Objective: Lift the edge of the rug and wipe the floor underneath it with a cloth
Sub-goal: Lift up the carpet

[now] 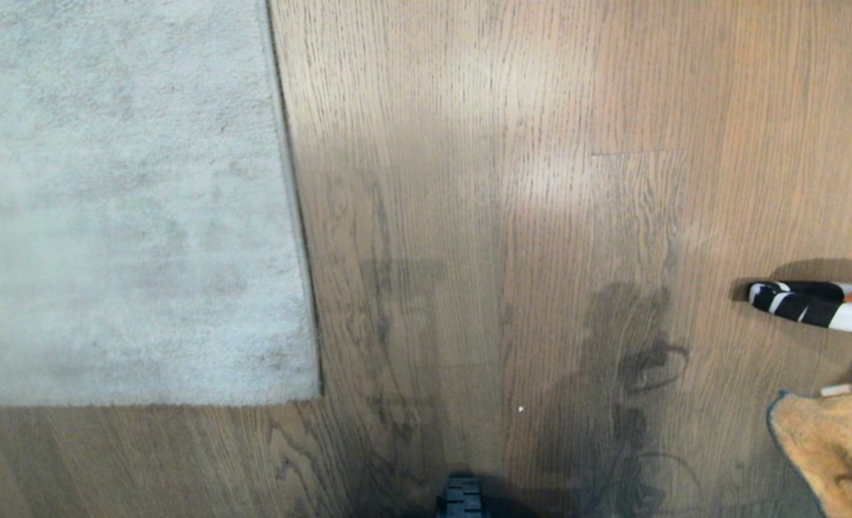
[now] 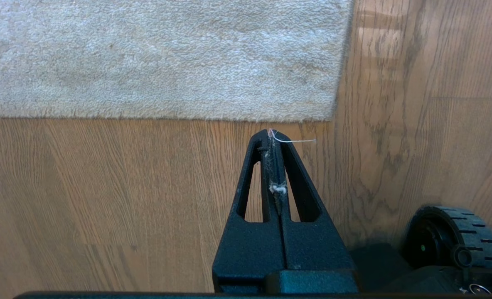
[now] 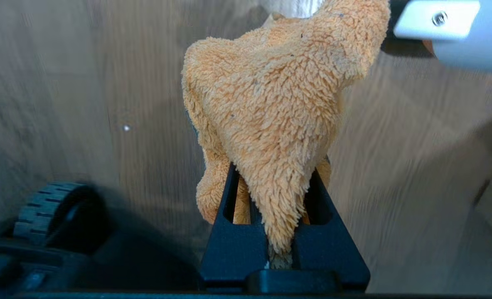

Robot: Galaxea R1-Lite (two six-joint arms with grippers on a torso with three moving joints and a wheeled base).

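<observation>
The pale grey rug (image 1: 131, 201) lies flat on the left, its rug edge (image 1: 293, 180) running along the brown wood floor (image 1: 512, 216) down to a near corner (image 1: 316, 394). In the left wrist view my left gripper (image 2: 273, 133) is shut and empty apart from lint and a loose thread, hovering over the floor (image 2: 104, 187) just short of the rug edge (image 2: 158, 114) and its corner (image 2: 332, 117). My right gripper (image 3: 276, 170) is shut on the fluffy orange cloth (image 3: 275, 95), which drapes over its fingertips. The cloth (image 1: 840, 450) shows low at the right, above the floor.
A black-and-white striped object on a white handle (image 1: 800, 302) lies on the floor at the right, just beyond the cloth; its white part (image 3: 441, 18) shows past the cloth. My base's black wheels (image 1: 460, 498) (image 2: 453, 236) (image 3: 50, 211) sit near the grippers.
</observation>
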